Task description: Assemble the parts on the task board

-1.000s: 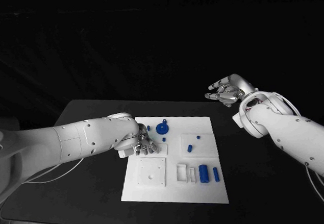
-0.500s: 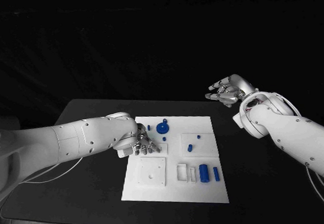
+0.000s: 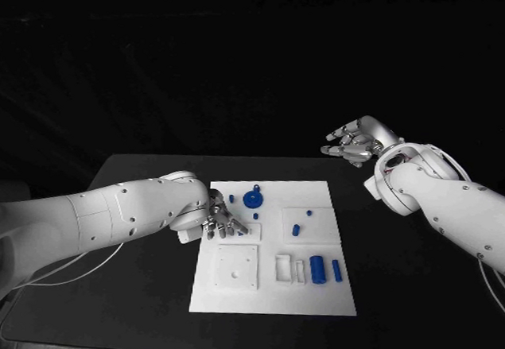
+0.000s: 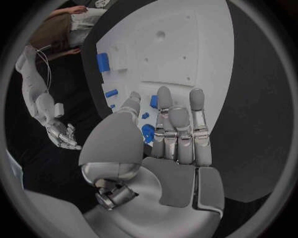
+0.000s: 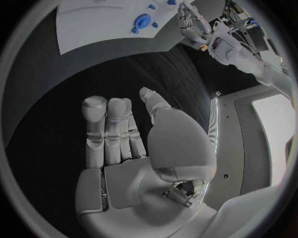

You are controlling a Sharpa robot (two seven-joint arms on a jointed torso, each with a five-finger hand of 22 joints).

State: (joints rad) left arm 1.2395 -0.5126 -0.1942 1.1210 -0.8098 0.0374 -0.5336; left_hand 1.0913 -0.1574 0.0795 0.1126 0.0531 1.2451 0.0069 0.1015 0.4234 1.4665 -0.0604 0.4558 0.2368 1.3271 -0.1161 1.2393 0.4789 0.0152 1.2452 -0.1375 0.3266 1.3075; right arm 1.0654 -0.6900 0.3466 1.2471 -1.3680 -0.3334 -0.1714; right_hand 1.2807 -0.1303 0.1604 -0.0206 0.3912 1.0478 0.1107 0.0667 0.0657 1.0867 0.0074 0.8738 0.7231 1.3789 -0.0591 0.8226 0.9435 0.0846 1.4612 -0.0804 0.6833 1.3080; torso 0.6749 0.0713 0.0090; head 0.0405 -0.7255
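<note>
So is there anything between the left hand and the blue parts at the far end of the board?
Nothing visible. The left hand hovers open over the task board, fingers out toward the board's near side. In the left wrist view only bare white board lies between its fingertips and the small blue parts.

board [image 3: 270,299]: white rectangular plate, lay flat mid-tabletop, shallow recesses across it | round part [image 3: 253,198]: blue, knobbed disc, sat near far edge | small parts [image 3: 298,230]: blue, lay in the middle-right recess | two cylinders [image 3: 318,269]: blue, lay side by side near right edge, beside white slots
</note>
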